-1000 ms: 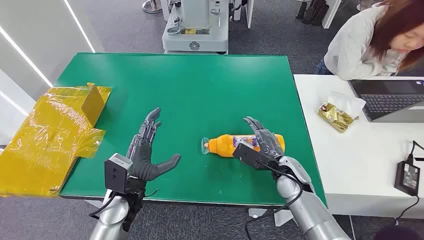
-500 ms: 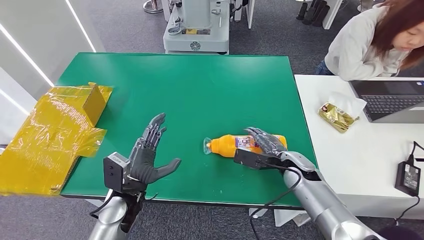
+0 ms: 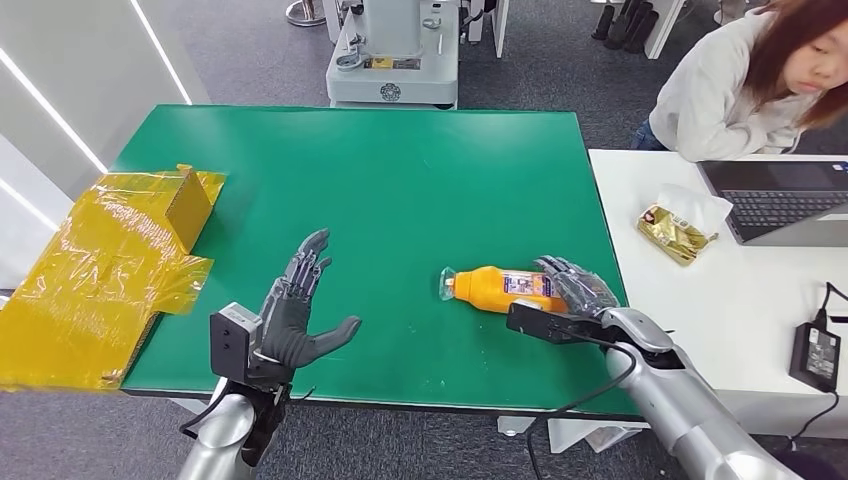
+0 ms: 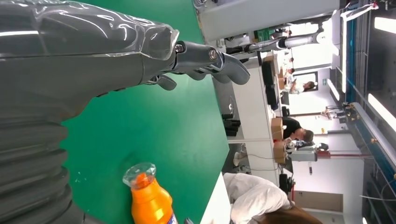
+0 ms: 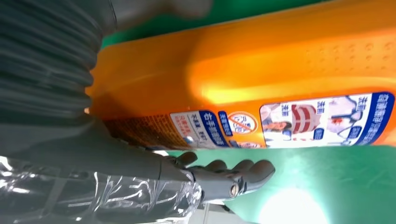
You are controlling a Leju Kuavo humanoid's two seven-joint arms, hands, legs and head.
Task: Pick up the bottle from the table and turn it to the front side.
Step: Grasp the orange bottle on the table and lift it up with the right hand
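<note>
In a lab with a white side desk, a green-topped bench (image 3: 400, 180) carried an orange plastic bottle with a clear cap (image 3: 500, 289), lying on its side at lower right of the frame, cap pointing left. The robot's right hand (image 3: 578, 288) sat against the bottle's base end, fingers draped over it, apparently to take hold before lifting; whether the grip was closed could not be told. The left hand (image 3: 295, 315) hovered at lower left, fingers spread and holding nothing, seemingly waiting to assist the turn. Crumpled yellow plastic wrapping (image 3: 100, 270) overhung the bench's left edge.
</note>
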